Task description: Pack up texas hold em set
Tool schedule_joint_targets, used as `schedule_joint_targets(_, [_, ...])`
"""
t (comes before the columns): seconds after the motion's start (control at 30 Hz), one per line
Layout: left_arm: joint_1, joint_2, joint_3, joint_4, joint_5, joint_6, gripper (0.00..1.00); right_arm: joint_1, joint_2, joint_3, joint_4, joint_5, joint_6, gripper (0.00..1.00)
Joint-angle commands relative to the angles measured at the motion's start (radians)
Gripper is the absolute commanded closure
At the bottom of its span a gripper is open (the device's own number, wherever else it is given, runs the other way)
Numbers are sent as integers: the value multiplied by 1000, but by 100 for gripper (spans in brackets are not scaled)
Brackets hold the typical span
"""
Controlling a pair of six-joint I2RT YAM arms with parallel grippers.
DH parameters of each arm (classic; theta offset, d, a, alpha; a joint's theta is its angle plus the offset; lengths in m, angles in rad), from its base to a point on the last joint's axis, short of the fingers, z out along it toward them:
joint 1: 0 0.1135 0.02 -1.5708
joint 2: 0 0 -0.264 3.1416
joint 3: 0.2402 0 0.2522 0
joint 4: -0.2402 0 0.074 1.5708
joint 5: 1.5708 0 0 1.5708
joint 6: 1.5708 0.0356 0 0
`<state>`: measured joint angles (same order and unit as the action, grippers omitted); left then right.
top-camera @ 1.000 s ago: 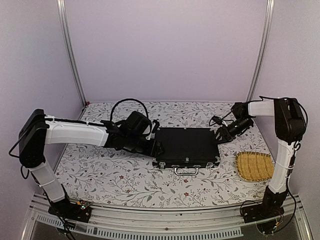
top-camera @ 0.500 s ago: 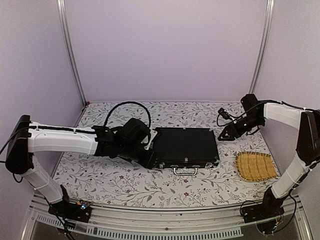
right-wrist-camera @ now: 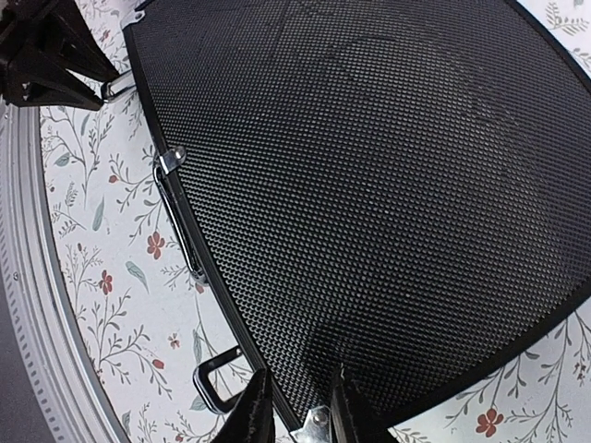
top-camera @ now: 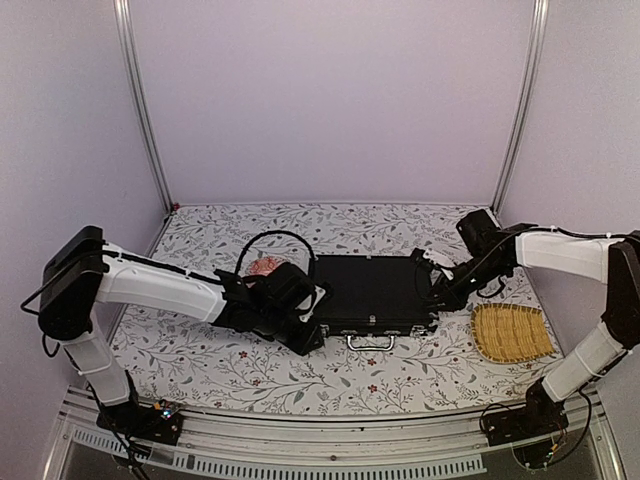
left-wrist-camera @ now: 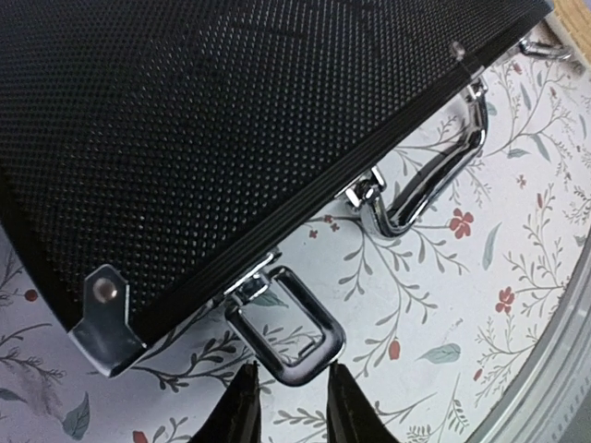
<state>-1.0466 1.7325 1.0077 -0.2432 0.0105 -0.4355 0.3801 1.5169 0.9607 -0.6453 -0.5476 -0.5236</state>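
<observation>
The black briefcase (top-camera: 372, 292) lies shut in the middle of the table, its silver handle (top-camera: 371, 342) facing the near edge. My left gripper (top-camera: 318, 325) is at the case's front left corner. In the left wrist view the left gripper (left-wrist-camera: 291, 411) is open, with its fingertips (left-wrist-camera: 242, 406) on either side of the tip of the left latch loop (left-wrist-camera: 286, 328), which lies flipped out on the cloth. My right gripper (top-camera: 438, 295) is open over the case's front right corner (right-wrist-camera: 314, 425), with the right latch (right-wrist-camera: 214, 378) beside it. Chips, orange disc and card deck are out of view.
A pink patterned dome (top-camera: 265, 267) sits behind my left wrist, left of the case. A yellow woven tray (top-camera: 510, 332) lies to the right of the case near my right arm. A floral cloth (top-camera: 250, 365) covers the table, and a metal rail (top-camera: 330, 440) runs along its near edge.
My left gripper has slid toward the near edge to the case's left latch, uncovering the pink dome. My right gripper has come down from the back right to the case's front right corner.
</observation>
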Motion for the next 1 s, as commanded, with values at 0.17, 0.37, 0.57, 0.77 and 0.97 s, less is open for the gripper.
schedule_joint_targets(0.17, [-32,89,-32,112,-22,-6,74,109,-42,-49,45,78,-53,80])
schedule_joint_targets(0.37, [-37,102,-37,130,-62,-9,73,137,-58,-83,50,106,-69,80])
schedule_joint_targets(0.57, [-49,71,-29,70,-63,5,73,181,-88,-130,50,130,-96,80])
schedule_joint_targets(0.77, [-68,-29,9,-8,14,55,73,204,-104,-165,47,131,-123,80])
schedule_joint_targets(0.97, [-66,-76,98,-65,-21,107,72,204,-54,-171,108,198,-103,80])
